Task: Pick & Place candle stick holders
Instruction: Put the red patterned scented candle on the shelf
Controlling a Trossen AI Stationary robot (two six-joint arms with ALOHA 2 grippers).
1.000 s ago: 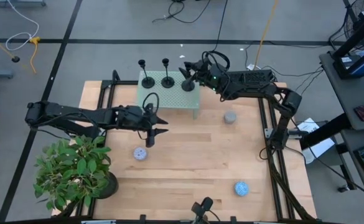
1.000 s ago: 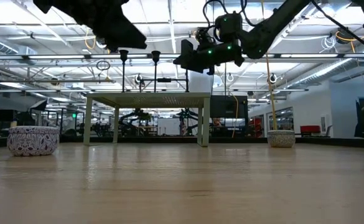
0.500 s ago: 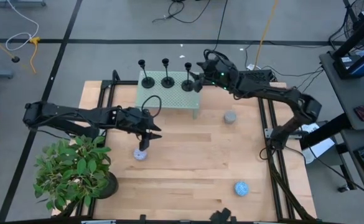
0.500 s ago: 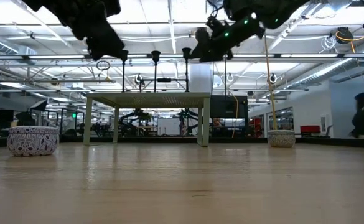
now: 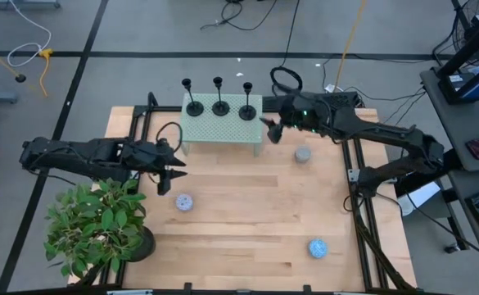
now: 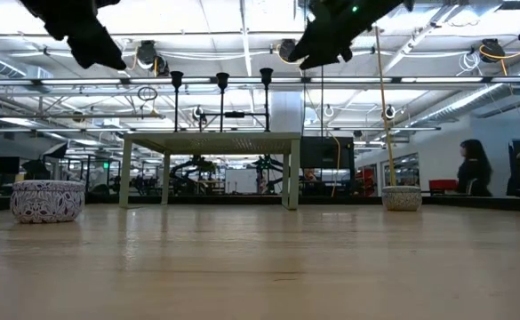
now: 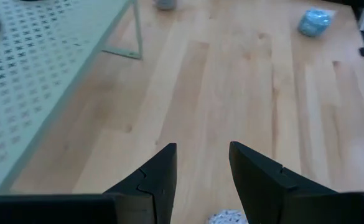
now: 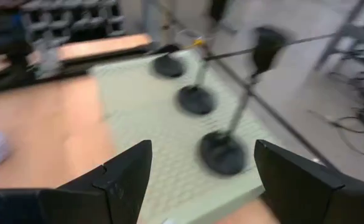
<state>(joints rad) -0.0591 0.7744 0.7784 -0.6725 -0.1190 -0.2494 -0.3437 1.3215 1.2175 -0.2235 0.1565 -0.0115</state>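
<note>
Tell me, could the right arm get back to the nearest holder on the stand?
Probably yes: the right gripper, open, sits just off the stand, and the nearest holder stands at that end, unblocked.

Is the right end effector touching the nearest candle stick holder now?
Apart. In the high view, the right end effector hangs beside the green stand, with clear space between it and the candle stick holder.

Three candle stick holders (image 5: 219, 98) stand in a row on the small stand (image 5: 223, 129). The right gripper (image 5: 272, 129) hangs just beside the stand's end; the left gripper (image 5: 169, 170) hovers before it.
</note>
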